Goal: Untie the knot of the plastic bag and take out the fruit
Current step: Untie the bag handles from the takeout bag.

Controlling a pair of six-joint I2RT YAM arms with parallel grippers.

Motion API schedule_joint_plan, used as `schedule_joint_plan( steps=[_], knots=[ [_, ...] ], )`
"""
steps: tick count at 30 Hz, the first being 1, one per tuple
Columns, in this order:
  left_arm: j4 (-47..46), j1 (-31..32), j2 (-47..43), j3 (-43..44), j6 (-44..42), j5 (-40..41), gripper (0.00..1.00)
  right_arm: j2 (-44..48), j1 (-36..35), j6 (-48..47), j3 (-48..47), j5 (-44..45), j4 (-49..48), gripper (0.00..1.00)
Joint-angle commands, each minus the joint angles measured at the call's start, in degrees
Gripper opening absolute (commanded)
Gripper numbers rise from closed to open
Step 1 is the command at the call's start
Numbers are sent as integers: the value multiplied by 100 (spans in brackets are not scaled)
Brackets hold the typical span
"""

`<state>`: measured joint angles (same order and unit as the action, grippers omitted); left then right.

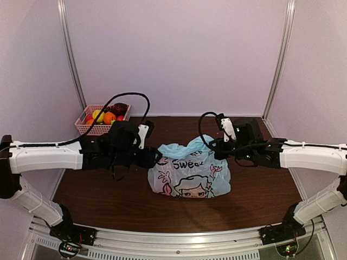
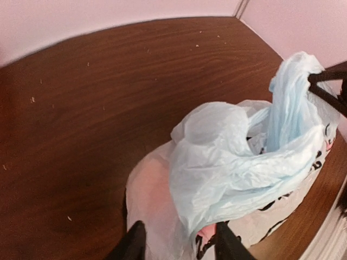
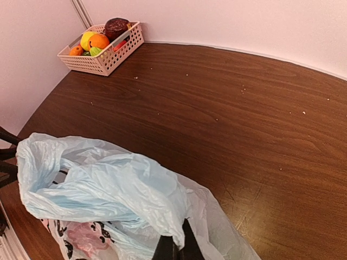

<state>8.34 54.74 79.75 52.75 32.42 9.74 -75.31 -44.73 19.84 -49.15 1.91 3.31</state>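
Note:
The light blue plastic bag (image 1: 190, 172) with a cartoon print stands in the middle of the table. My left gripper (image 1: 157, 158) is at its left top corner. In the left wrist view its fingers (image 2: 133, 244) stand apart with the bag's film (image 2: 217, 162) lying loose between them. My right gripper (image 3: 176, 250) is shut on a fold of the bag's pale blue handle (image 3: 135, 189), at the bag's upper right (image 1: 215, 145). The knot is lost among crumpled folds. Fruit (image 1: 103, 115) lies in the pink basket; any inside the bag is hidden.
The pink lattice basket (image 3: 116, 54) stands in the far left corner against the white wall. Brown tabletop (image 1: 108, 189) surrounds the bag, with white walls at the back and on both sides.

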Motion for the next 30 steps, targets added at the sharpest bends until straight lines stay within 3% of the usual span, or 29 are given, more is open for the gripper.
schedule_joint_plan(
  steps=[1,4,8,10,15,30],
  knots=[
    [482,-34,-95,980,-964,94,62,14,41,170,45,-408,-308,0],
    [699,-23,43,1684,-1409,-69,82,13,40,270,90,-510,-494,0],
    [619,121,353,2157,-1605,-691,86,39,42,380,171,-518,-622,0],
    [560,275,566,2314,-1672,-824,82,46,43,418,182,-521,-656,0],
    [451,440,1025,2432,-1597,-973,61,45,43,420,145,-568,-657,0],
    [587,473,1611,2411,-1388,-716,43,-79,41,416,67,-727,-693,0]
  ],
)
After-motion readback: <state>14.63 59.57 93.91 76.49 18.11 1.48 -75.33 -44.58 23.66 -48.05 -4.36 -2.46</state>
